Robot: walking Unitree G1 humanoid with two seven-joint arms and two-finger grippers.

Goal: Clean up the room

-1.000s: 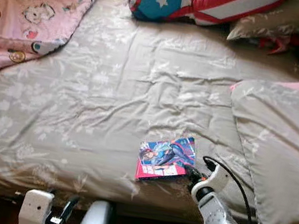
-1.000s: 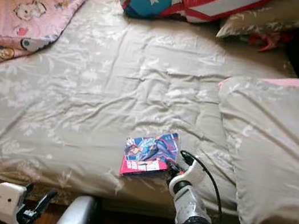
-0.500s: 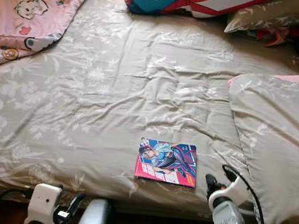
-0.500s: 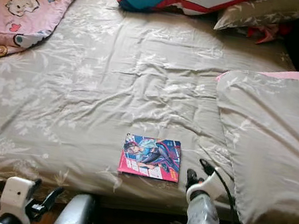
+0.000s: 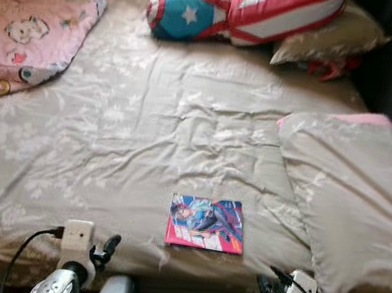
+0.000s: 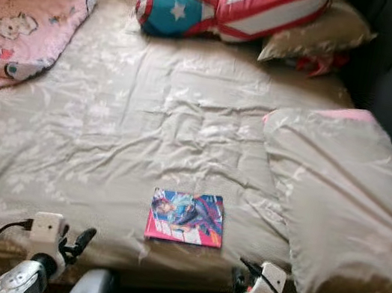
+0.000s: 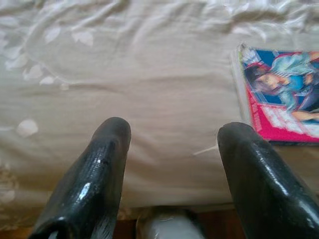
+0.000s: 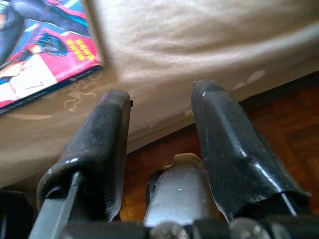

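Thin, light, floppy glossy pink-and-blue comic book [image 5: 207,223] lies flat near bed edge; pinch its near edge; left gripper [image 7: 169,149] and right gripper [image 8: 162,107] fingers open, empty.

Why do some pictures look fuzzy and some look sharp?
Both eye views are a bit soft, so the comic book and the star pillow lose fine detail. The left wrist view is sharper, with shiny glare on the left end effector fingers; the right wrist view is dimmer underneath.
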